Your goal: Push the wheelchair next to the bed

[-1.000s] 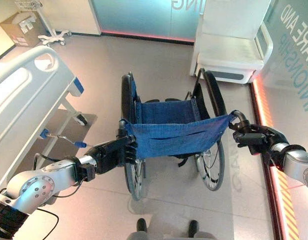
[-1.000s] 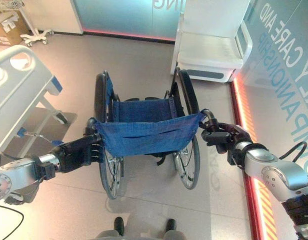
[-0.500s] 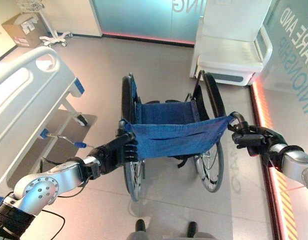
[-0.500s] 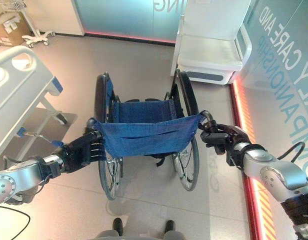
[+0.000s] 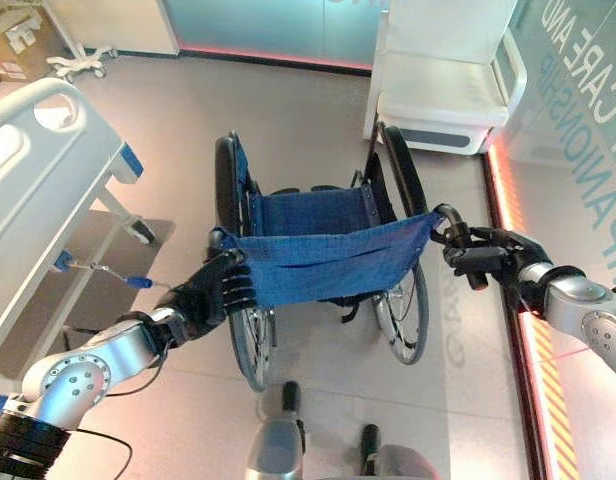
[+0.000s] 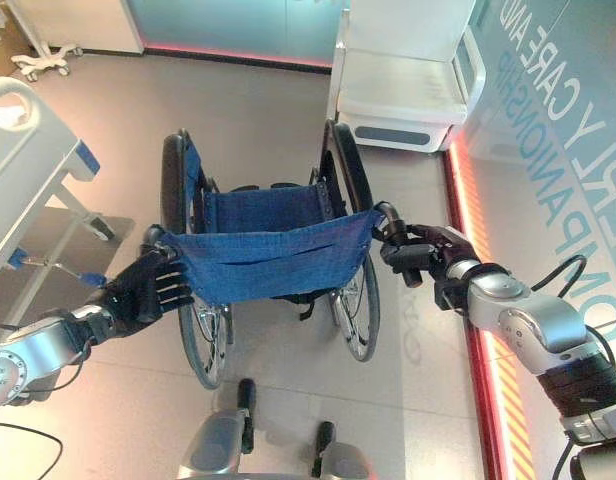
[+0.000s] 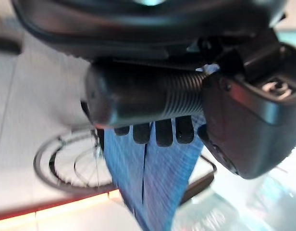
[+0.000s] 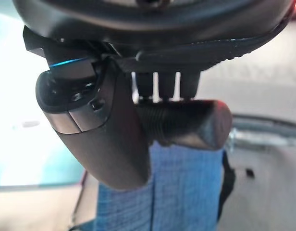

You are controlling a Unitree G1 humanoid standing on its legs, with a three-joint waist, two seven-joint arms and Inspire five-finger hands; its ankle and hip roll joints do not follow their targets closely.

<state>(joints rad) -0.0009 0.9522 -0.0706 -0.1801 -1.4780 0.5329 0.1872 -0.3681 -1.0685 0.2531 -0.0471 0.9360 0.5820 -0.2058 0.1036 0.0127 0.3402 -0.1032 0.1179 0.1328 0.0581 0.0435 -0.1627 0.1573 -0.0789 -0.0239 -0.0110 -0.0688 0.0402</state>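
Observation:
A wheelchair [image 5: 323, 262] with a blue fabric seat and back and black wheels stands on the floor in front of me, facing away. My left hand [image 5: 214, 296] is shut on its left push handle [image 7: 138, 95], fingers curled round the ribbed grip. At the other side my right hand [image 5: 490, 259] is shut on the right push handle [image 8: 184, 123]. The white hospital bed [image 5: 38, 190] with blue corner fittings lies at the left, about a wheel's width from the chair.
A white armchair [image 5: 443, 80] stands at the back right, just beyond the wheelchair. A glass wall with a red-lit floor strip [image 5: 516, 260] runs along the right. A white wheeled stand [image 5: 78, 58] and a cardboard box [image 5: 18, 25] are at the far left.
The whole scene has slid left and up in view as the camera moved. The wheelchair has rolled forward a little, with both hands still holding its handles.

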